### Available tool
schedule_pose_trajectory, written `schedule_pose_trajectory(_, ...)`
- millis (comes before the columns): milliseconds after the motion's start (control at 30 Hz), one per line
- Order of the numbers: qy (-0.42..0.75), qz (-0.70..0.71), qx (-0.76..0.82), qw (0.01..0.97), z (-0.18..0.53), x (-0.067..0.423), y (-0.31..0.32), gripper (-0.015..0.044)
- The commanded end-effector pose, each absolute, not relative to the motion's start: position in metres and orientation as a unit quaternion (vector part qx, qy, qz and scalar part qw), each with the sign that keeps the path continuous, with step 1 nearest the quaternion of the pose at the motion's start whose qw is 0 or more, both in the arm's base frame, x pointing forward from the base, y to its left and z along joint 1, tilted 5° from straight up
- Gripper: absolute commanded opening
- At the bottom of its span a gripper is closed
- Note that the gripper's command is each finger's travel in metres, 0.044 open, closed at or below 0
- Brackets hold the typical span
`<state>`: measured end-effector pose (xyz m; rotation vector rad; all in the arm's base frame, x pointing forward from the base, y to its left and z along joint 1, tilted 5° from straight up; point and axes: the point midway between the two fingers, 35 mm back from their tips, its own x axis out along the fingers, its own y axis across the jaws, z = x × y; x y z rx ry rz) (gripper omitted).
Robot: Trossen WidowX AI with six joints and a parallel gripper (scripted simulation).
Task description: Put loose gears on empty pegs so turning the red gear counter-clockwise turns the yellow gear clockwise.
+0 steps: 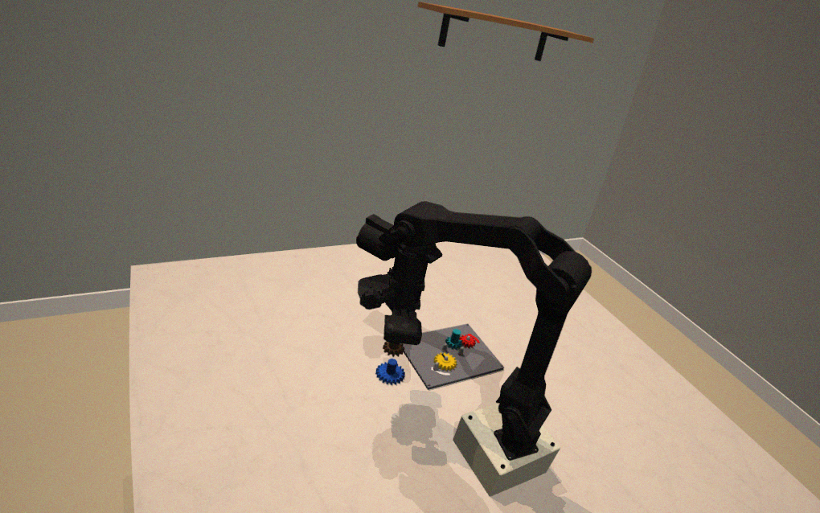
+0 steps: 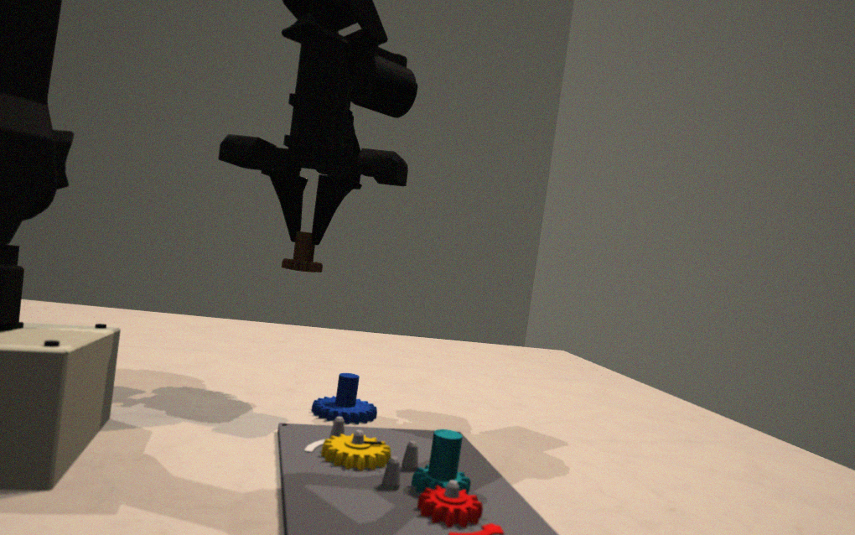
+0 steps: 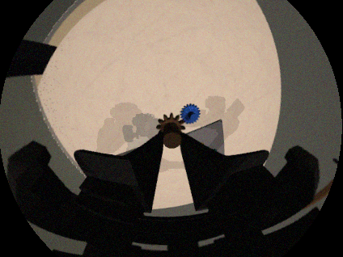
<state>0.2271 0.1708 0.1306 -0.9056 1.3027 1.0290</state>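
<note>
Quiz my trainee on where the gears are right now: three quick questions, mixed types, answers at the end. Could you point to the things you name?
1. Multiple choice: What is the gripper (image 2: 305, 239) (image 3: 171, 135) holding?
a) the blue gear
b) the brown gear
c) the teal gear

2. True or false: The blue gear (image 1: 390, 372) (image 2: 344, 408) (image 3: 190, 114) is seated on a peg of the grey board (image 1: 483, 364) (image 2: 328, 514).

3. Fill in the blank: On the board, the gear right beside the red gear (image 1: 469, 340) (image 2: 449, 506) is coloured ____.

Key: 1 b; 2 false (it stands on the table (image 1: 241, 393) (image 2: 504, 391) (image 3: 170, 61), off the board); 3 teal.
</note>
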Motion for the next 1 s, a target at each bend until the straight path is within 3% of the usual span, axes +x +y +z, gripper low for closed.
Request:
schedule_pose_trajectory(0,0.561,0.442,-0.386,0.584,0.126,0.232,0.167,0.0)
schedule_pose_trajectory(967,0.57,0.431,-0.384,0.585,0.099,0.278,0.119,0.0)
